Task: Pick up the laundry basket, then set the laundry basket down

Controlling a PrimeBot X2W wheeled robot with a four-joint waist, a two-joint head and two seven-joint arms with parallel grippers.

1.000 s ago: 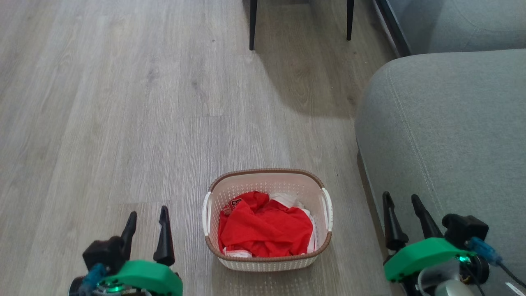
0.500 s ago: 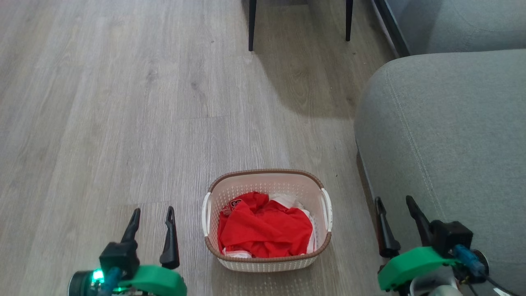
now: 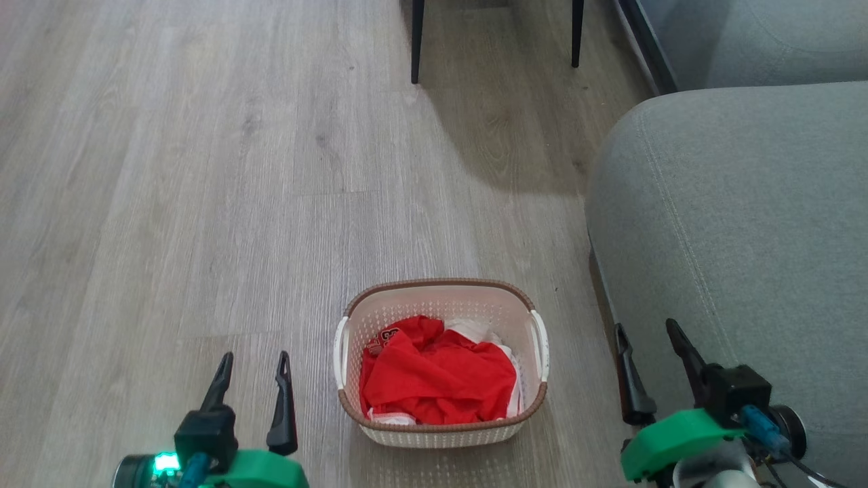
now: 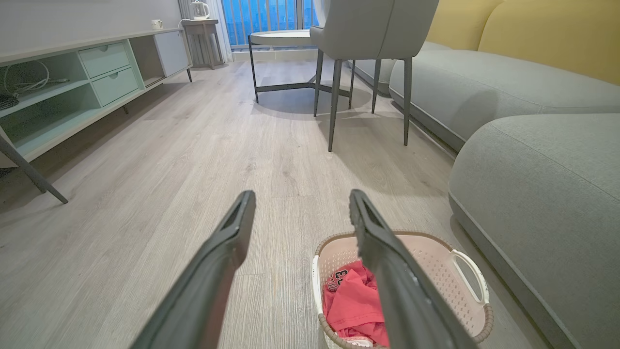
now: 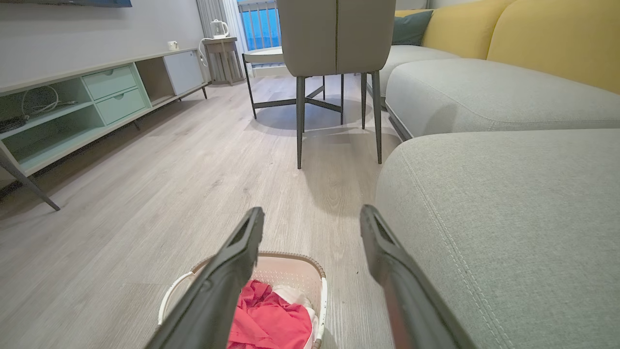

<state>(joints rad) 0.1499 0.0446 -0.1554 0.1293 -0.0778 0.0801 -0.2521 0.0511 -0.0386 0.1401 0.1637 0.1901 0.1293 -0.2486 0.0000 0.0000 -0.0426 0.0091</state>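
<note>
On the wood floor (image 3: 203, 203) beside the grey sofa (image 3: 746, 203) sits the laundry basket (image 3: 441, 301), red clothes (image 3: 434, 379) inside; it touches neither gripper. The left gripper (image 3: 255, 355) and the right gripper (image 3: 644, 324) flank it, fingers spread.

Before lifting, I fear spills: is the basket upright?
Upright: the laundry basket sits flat on the floor, rim level, clothes inside.

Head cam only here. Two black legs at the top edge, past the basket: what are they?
Observer: Legs of a grey chair; the right wrist view shows its backrest.
Operator: Anything behind it?
Observer: A round table on a dark frame, in the left wrist view.
Operator: What's along the room's left side?
Observer: A low cabinet with pale green drawers, against the wall.
</note>
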